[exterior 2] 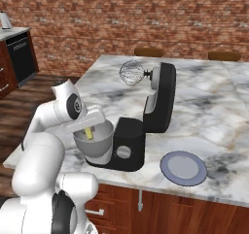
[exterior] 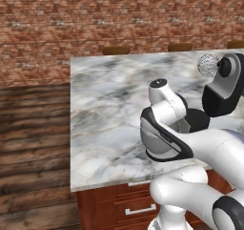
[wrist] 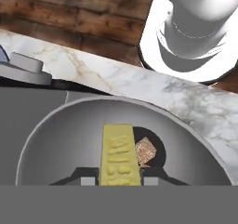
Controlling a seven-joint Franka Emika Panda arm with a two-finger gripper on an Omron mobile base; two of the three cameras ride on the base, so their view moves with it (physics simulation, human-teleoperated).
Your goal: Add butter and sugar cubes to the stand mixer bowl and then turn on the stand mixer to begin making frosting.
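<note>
My gripper (wrist: 120, 181) is shut on the butter (wrist: 119, 159), a pale-yellow stick held over the inside of the stand mixer bowl (wrist: 60, 144). One brown sugar cube (wrist: 145, 151) lies on the bowl's bottom, just beside the stick. In the right base view the gripper (exterior 2: 90, 131) hangs over the grey bowl (exterior 2: 99, 153) with the butter (exterior 2: 89, 133) showing between its fingers. The bowl sits on the base of the black stand mixer (exterior 2: 158, 104), whose head is tilted up, whisk (exterior 2: 131, 73) raised. In the left base view my arm hides the bowl; the mixer head (exterior: 224, 86) rises at the right.
A flat blue-grey plate (exterior 2: 184, 168) lies on the marble island (exterior 2: 209, 116) right of the mixer, near the front edge. A silver knob (exterior 2: 124, 152) sits on the mixer base. Stools stand behind the island, before a brick wall. Drawers are below the counter front.
</note>
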